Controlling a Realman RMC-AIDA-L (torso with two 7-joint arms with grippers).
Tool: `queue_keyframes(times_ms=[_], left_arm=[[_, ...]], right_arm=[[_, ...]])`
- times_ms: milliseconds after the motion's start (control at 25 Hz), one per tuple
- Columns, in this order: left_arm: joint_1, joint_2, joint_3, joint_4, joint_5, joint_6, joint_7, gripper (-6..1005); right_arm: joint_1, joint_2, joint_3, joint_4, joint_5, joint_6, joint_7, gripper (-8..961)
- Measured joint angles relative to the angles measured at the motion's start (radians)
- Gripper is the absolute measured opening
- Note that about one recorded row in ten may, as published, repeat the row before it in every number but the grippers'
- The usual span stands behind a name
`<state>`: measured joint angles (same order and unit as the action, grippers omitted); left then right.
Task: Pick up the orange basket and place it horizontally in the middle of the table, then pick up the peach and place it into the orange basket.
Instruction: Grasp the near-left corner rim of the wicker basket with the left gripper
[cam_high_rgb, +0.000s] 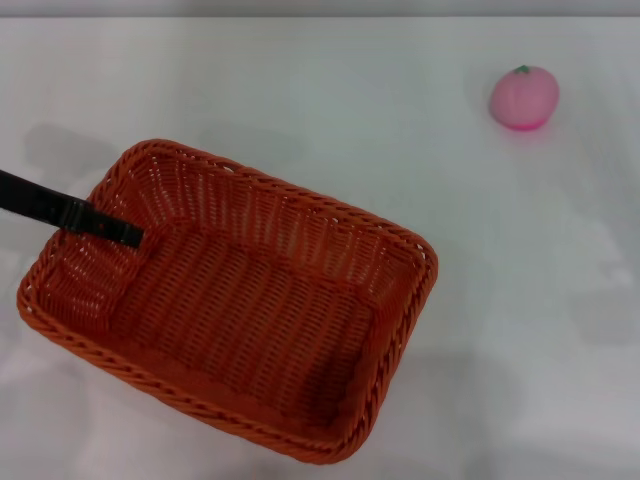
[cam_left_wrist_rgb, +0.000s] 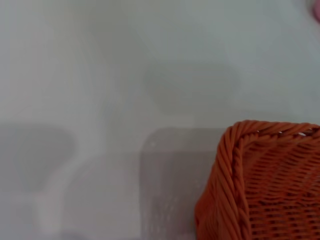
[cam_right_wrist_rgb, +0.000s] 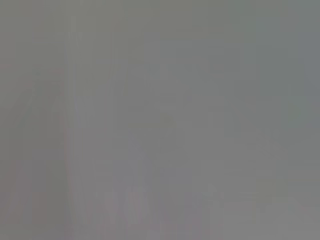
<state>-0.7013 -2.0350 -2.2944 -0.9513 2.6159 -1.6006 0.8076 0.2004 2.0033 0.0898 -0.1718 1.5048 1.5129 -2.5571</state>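
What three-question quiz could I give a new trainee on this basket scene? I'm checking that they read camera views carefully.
1. True or false: the peach lies inside the orange basket.
2. Which gripper reaches over the basket's rim: left or right?
3. The basket's long side runs: A) diagonal to the table edge, B) parallel.

Key: 1 false; 2 the left gripper; 3 A.

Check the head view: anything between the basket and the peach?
Nothing: only bare white table separates the orange basket from the peach.
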Motion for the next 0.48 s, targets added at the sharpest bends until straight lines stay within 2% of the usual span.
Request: queue_keyframes(times_ms=[280,480], left_arm=[[-0.017,0.0,0.01,-0.001,0.007,-0.004,-0.016,786],[-0.02,-0.001,0.034,0.003,0.008,-0.003,-0.017,644]], right_arm=[[0.0,0.0,0.001,-0.002,0.0,0.0,0.0,769],[0.004,0.0,0.001,-0.003,0.0,-0.001,0.0,769]])
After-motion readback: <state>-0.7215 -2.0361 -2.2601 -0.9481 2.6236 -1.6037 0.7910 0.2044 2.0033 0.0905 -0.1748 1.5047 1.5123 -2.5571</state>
